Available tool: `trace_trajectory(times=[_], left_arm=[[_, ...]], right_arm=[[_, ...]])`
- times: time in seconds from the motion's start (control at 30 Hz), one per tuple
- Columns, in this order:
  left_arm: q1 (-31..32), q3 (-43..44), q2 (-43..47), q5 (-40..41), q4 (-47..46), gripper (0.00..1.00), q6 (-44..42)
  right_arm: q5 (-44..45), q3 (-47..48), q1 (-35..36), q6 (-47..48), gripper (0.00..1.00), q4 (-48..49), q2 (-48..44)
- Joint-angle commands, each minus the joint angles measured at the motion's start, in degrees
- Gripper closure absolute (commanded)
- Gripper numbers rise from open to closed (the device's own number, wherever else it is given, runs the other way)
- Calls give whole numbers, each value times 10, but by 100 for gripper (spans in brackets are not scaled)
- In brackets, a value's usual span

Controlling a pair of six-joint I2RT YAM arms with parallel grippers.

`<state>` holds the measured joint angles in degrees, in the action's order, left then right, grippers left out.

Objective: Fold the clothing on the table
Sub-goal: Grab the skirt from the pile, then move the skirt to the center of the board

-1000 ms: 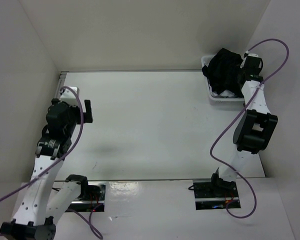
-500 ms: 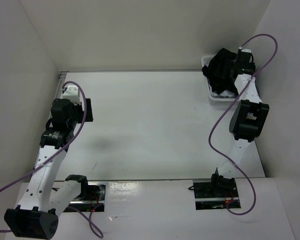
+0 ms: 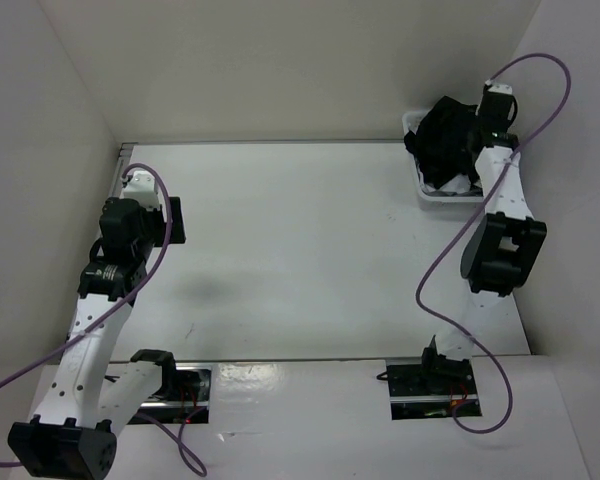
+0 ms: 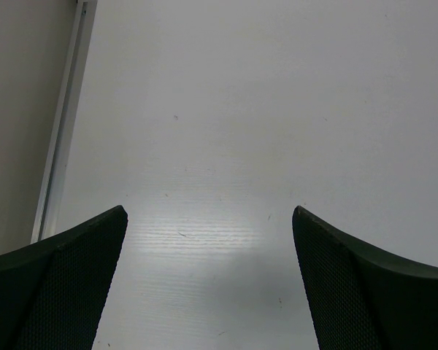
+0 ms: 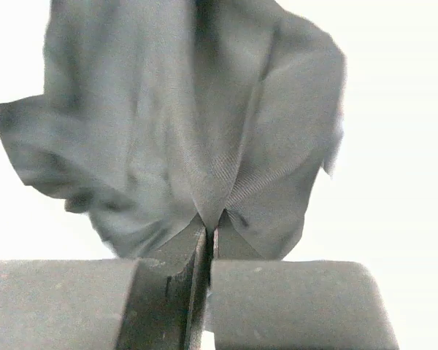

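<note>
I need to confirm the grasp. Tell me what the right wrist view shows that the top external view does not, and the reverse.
Only the right wrist view: the right gripper shut on a pinch of the skirt, with creases running into its fingertips. Only the top external view: the skirt bunched in a white basket at the far right corner of the table, and the left gripper over the table's left side. Both: the black skirt at the right arm's end.

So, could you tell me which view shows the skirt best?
The right wrist view: the skirt fills it, pinched in the shut jaws. The top view shows a small dark bundle over the basket; the left wrist view shows none.
</note>
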<state>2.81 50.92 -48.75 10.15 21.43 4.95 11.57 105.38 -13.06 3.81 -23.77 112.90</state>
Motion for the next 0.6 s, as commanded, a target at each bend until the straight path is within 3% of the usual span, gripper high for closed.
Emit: trace_trajectory(times=[0.0,0.1,0.27,0.3,0.33,0.37,0.43,0.57], left_arm=[[-3,17,8,-7,-13,0,9],[-3,17,8,-7,-13,0,4],[-3,17,13,-7,-13,0,4],[-3,17,18,-7,-13,0,4],[-3,17,18,-13,-13,0,4],[-3,17,18,-13,-13,0,4],[-3,17,18,-13,-13,0,-1],[-3,17,18,-19,-13,0,-1]], right_arm=[[-80,48,43,-14,100,-6,-194],[-123,84,129,6,100,-50,-272],[-222,12,267,40,100,-51,-390],[-238,1,281,40,92,-51,-401],[-266,-19,281,49,63,-60,-418],[-309,-32,281,58,5,-66,-426],[-315,-88,281,80,1,-66,-449],[-246,-172,281,112,1,-73,-460]])
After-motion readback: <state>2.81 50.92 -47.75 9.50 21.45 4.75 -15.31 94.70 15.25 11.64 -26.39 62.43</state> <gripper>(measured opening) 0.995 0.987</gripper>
